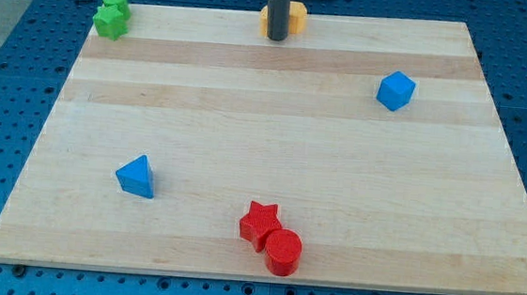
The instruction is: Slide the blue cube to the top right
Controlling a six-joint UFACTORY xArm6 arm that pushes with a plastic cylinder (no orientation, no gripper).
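Note:
The blue cube [395, 90] sits on the wooden board [274, 130] toward the view's right, in the upper half. My tip [277, 38] is at the view's top centre, right in front of an orange block [293, 18] that it partly hides. The tip is well to the left of the blue cube and a little higher in the view, not touching it.
A blue triangle [137, 176] lies at the lower left. A red star [259, 224] and a red cylinder [283, 252] touch each other at the bottom centre. Two green blocks [112, 15] sit together at the top left corner.

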